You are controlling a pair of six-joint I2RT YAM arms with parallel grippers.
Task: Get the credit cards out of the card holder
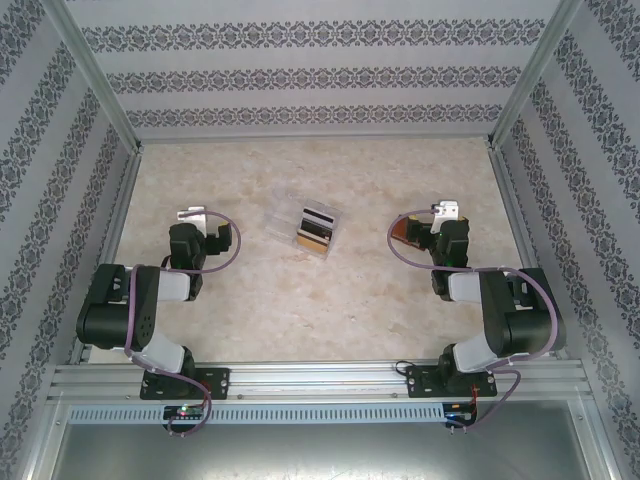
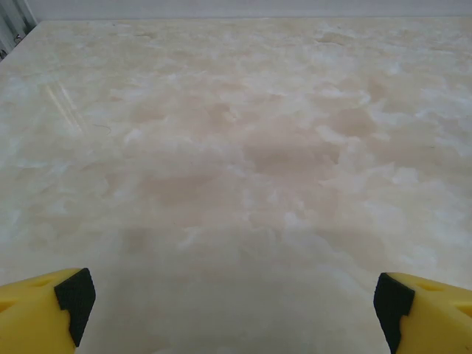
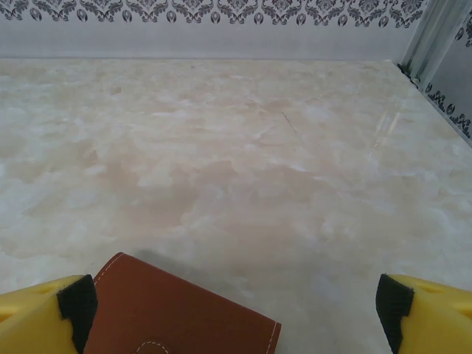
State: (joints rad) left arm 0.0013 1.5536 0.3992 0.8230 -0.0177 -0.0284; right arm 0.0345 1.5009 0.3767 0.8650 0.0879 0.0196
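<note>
— Checked the left gripper (image 2: 232, 306) first?
— Yes. Found its jaws spread wide, gripping nothing. Saw bare marbled desk (image 2: 236, 147) between the yellow fingers (image 2: 33, 313) and their black pads (image 2: 75, 295).
— And the right gripper (image 3: 232, 306)?
— Found the same there: jaws spread wide, closed on nothing. Noticed a brown leather wallet (image 3: 177, 313) lying flat on the desk between the fingers, closer to the left one. Made out pale stitching along its edge. Could not tell whether touching that finger or just beside it.
— Located the card holder (image 1: 288, 222)?
— Spotted it from above, near the middle of the desk, a little toward the far edge, between the two arms and well apart from both. Looked like clear plastic, turned at an angle to the desk's edges. Saw the credit cards (image 1: 316, 232) within its outline, the top one pale with a dark stripe. Could not tell whether tucked in or resting on top.
— Placed the wallet from above too?
— Did: in the right half of the desk, just beside the right wrist on its inner side. Noted both arms reaching out from the near edge.
</note>
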